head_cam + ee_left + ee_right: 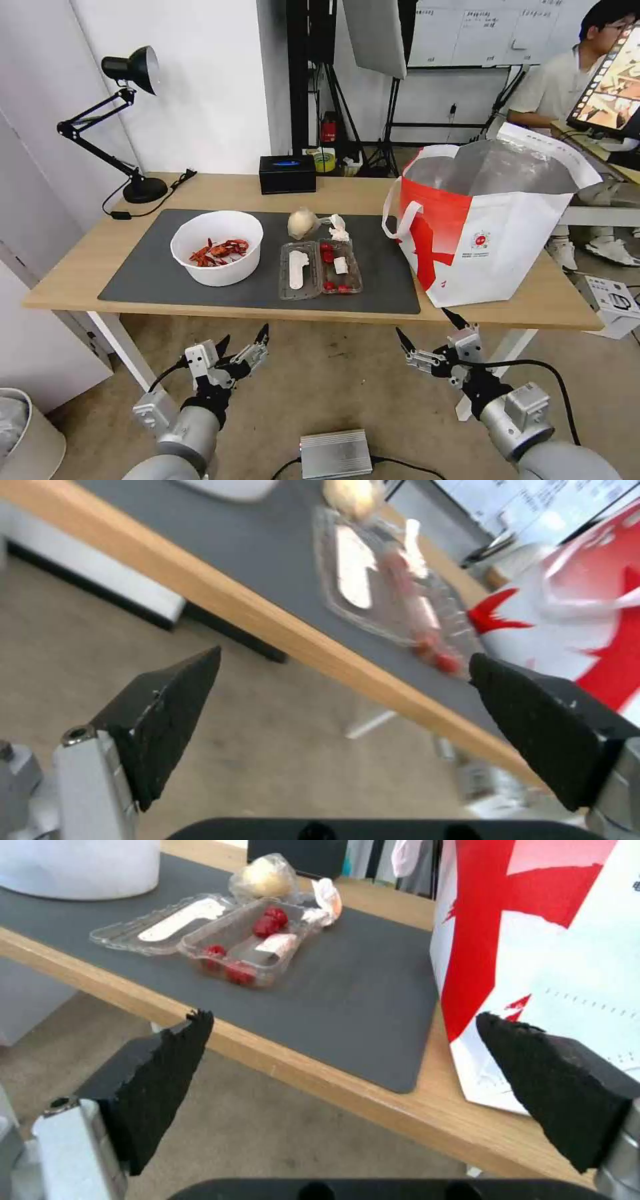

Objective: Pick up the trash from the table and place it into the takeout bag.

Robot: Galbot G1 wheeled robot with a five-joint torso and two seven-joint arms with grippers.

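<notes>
On the dark mat of the table (pixel 80 267) sit a white bowl (pixel 217 248) of red crayfish shells, a clear hinged tray (pixel 320 267) with red bits, a beige ball (pixel 302 223) and a small tissue wad (pixel 338 229). The red-and-white takeout bag (pixel 487 227) stands open at the table's right end. My left gripper (pixel 243 342) and right gripper (pixel 427 331) hang open in front of the table's front edge, holding nothing. The right wrist view shows the tray (pixel 220 935), ball (pixel 267 877) and bag (pixel 553 940). In the left wrist view, the tray (pixel 380 585) lies past the table edge.
A black box with a blue top (pixel 287 173) and a black desk lamp (pixel 127 120) stand at the table's back. A grey device (pixel 335 454) lies on the floor between my arms. A bin (pixel 23 433) sits at lower left.
</notes>
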